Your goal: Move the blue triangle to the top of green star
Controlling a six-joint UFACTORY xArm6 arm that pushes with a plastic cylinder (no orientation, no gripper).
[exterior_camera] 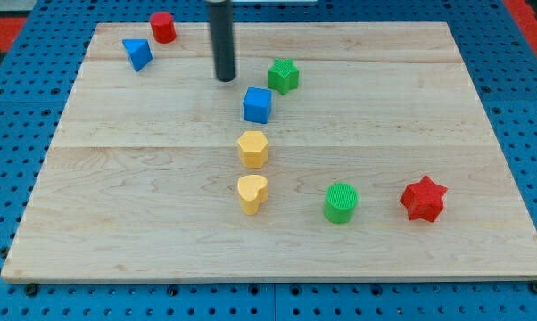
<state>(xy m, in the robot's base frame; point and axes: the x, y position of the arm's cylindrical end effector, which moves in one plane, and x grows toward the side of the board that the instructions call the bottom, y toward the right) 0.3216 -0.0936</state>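
The blue triangle (137, 53) lies near the board's top left corner. The green star (284, 76) sits right of centre near the view's top. My tip (225, 79) rests on the board between them, about a hand's width right of the triangle and just left of the star, touching neither. The rod rises straight up out of the view's top.
A red cylinder (163, 27) stands just up-right of the blue triangle. A blue cube (257, 104) lies below-right of my tip. A yellow hexagon (252, 148), a yellow heart (251, 193), a green cylinder (341, 202) and a red star (424, 198) lie lower on the wooden board (117, 196).
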